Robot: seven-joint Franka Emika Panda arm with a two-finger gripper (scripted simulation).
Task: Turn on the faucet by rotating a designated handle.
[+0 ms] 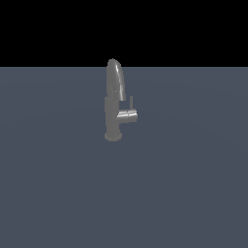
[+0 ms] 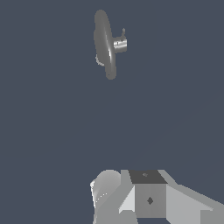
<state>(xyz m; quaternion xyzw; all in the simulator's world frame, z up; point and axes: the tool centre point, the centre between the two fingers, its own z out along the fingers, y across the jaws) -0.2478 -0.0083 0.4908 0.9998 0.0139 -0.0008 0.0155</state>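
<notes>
The faucet [image 1: 114,104] stands upright on the flat grey-blue desk [image 1: 193,184], its round base on the surface, a cylindrical body above it, and a tall arched spout tapering over the top. In the exterior view no arm or hand appears; the faucet is alone near the middle of the desk.

The handle [image 1: 128,115] is a short grey cylinder jutting sideways from the body toward the exterior view's right, at about mid height. A thin straight lever rod rises from it, standing upright beside the spout and apart from it.

In the wrist view the faucet [image 2: 105,43] is seen from above, well apart from the hand and out ahead of it, with bare desk [image 2: 52,131] between. The handle [image 2: 120,44] shows as a bright stub on 1 side of the spout.

Of the hand [image 2: 148,197] only blocky pale grey and dark housing shows at the edge of the wrist view. Its fingers cannot be made out, so whether it is wide or narrow cannot be told. It touches nothing and holds nothing visible.
</notes>
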